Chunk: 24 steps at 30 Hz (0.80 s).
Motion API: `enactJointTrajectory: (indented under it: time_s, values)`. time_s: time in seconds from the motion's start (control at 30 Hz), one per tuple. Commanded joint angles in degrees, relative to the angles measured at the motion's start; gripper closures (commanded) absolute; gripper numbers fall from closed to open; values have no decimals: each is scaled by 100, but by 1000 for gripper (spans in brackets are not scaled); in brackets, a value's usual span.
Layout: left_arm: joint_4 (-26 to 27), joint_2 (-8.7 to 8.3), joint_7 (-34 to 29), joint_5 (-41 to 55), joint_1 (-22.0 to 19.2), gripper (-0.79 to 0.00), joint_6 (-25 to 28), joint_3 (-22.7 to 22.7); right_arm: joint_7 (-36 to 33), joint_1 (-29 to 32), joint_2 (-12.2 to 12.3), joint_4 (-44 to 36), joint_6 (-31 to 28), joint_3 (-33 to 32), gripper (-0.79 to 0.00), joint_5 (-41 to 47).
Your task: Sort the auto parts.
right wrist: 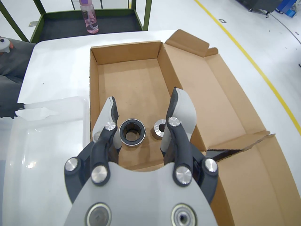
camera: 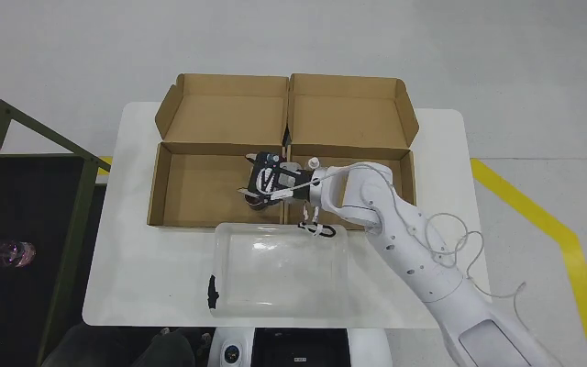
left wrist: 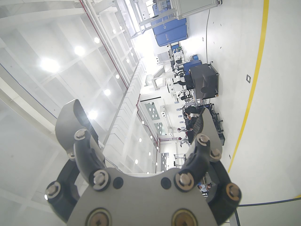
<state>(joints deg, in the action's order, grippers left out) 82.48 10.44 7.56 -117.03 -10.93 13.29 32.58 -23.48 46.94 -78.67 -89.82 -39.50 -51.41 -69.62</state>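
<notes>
My right gripper (right wrist: 144,99) hangs wide-jawed over the black-and-steel bearing ring (right wrist: 132,132); likely heavy, rigid, slick; I'd pinch across its outer rim.

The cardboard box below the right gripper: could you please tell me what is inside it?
A black-rimmed ring and a metal bushing lie in the box; the right gripper hides its nearest floor strip.

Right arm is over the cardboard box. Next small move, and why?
Probably lift the right gripper straight up: its jaws stand open and empty, while the black-rimmed metal ring and small silver bushing lie loose in the brown cardboard box.
</notes>
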Motion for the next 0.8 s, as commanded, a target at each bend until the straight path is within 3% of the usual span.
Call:
enactJointTrajectory:
  time_s: [0.0,0.27,0.77]
  values:
    - [0,0,0,0,0,-785,0,0,-3,125,56,-211,-35,-187,-431,-62]
    - [0,0,0,0,0,-785,0,0,91,868,310,-1023,-275,-1115,-533,-156]
    - [0,0,0,0,0,-785,0,0,876,2548,690,-1759,-645,-2798,-536,-324]
